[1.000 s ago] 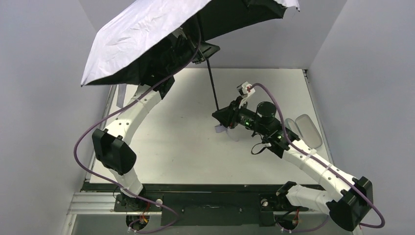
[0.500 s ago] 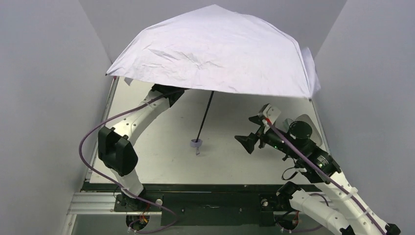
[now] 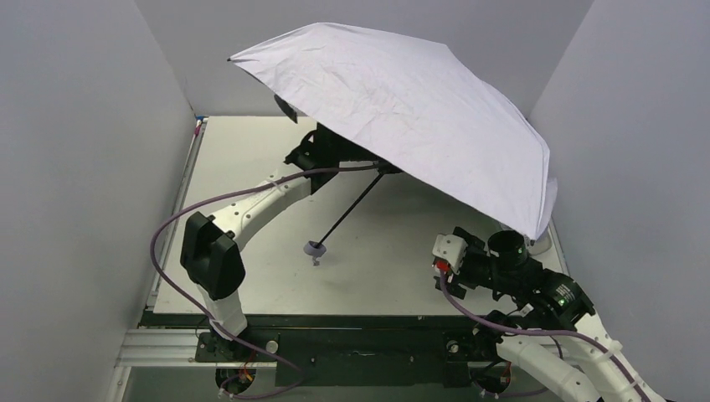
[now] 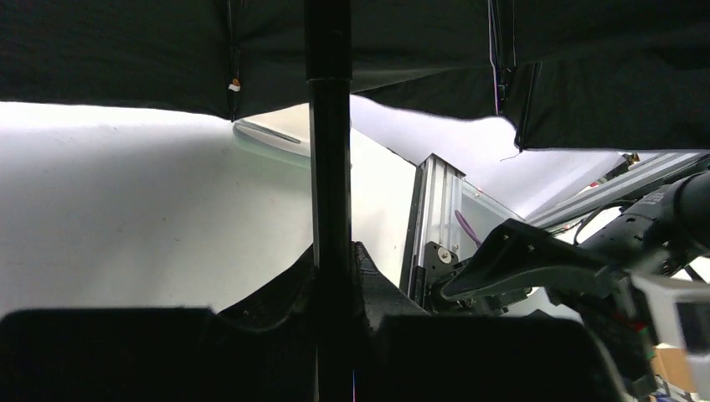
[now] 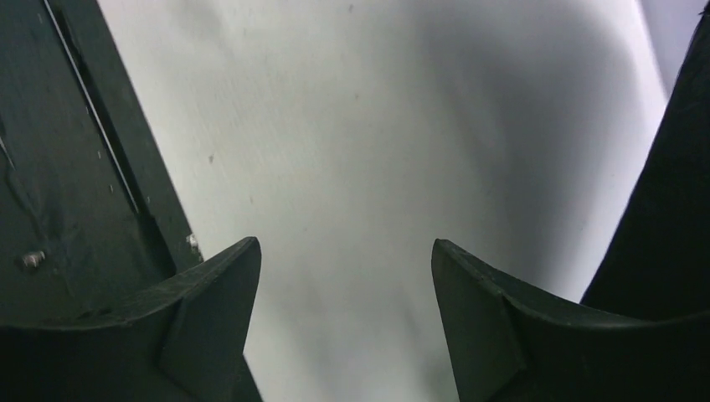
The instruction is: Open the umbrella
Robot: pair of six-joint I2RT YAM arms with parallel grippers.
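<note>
The umbrella (image 3: 419, 100) stands open, its pale lilac canopy tilted down to the right over the table. Its thin black shaft (image 3: 352, 205) slants down to the small lilac handle (image 3: 314, 249), which sits low at the table's middle. My left gripper (image 4: 335, 251) is under the canopy, shut on the shaft (image 4: 329, 167), with the black lining (image 4: 126, 50) overhead. My right gripper (image 5: 343, 247) is open with nothing between its fingers, drawn back at the near right, apart from the handle.
Grey walls close in the white table (image 3: 243, 151) on the left, back and right. The canopy's lower rim (image 3: 536, 226) hangs just above my right arm (image 3: 519, 276). A pale oval case (image 4: 268, 134) lies under the canopy edge.
The right gripper let go of the handle, opened and pulled back to the near right. The canopy swung over and tilted right. The handle moved left and down.
</note>
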